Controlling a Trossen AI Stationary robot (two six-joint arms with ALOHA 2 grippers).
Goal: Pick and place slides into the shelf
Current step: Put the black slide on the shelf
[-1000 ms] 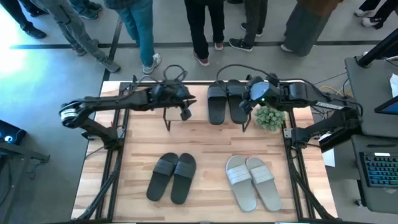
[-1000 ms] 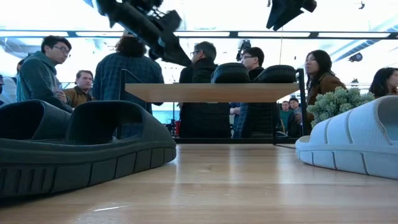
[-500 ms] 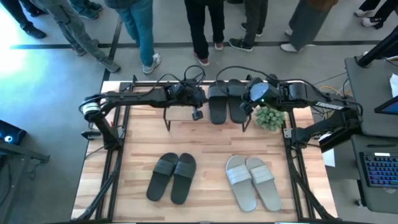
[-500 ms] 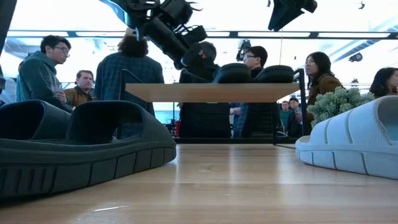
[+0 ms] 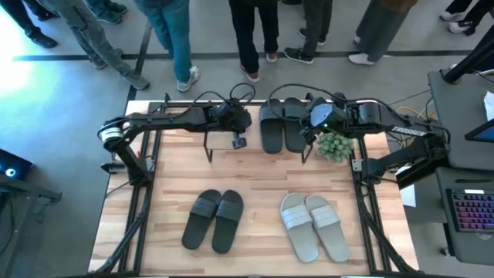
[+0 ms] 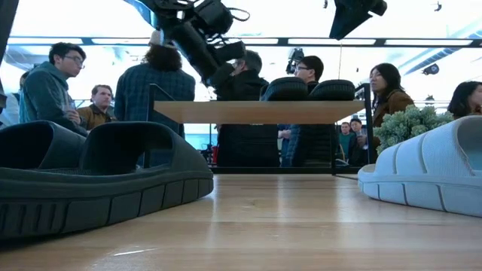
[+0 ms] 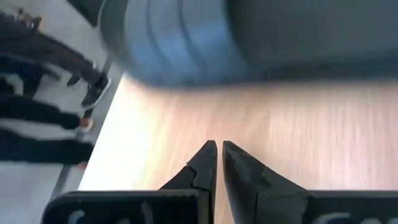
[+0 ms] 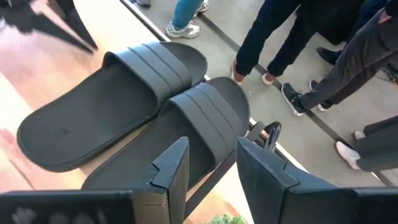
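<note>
A pair of dark slides (image 5: 279,126) lies side by side on the top board of the shelf (image 5: 220,147) at the far edge, soles on the wood. My left gripper (image 5: 238,142) hovers shut over the bare board just left of that pair, holding nothing; in its wrist view the shut fingers (image 7: 217,163) hang over the wood below a blurred dark slide (image 7: 249,37). My right gripper (image 8: 211,163) stands open above the pair's right side (image 8: 186,118). Another dark pair (image 5: 214,220) and a light grey pair (image 5: 312,225) lie on the table.
A small green plant (image 5: 336,145) stands by the shelf's right end, under my right arm. Several people stand beyond the table's far edge (image 6: 248,98). Bare tabletop (image 5: 262,177) lies between the shelf and the two near pairs.
My left arm has reached out and carried its gripper toward the table's right along the shelf, closer to the dark pair on the board, sinking a little and rolling at the wrist. My right gripper and the slides on the table have stayed where they were.
</note>
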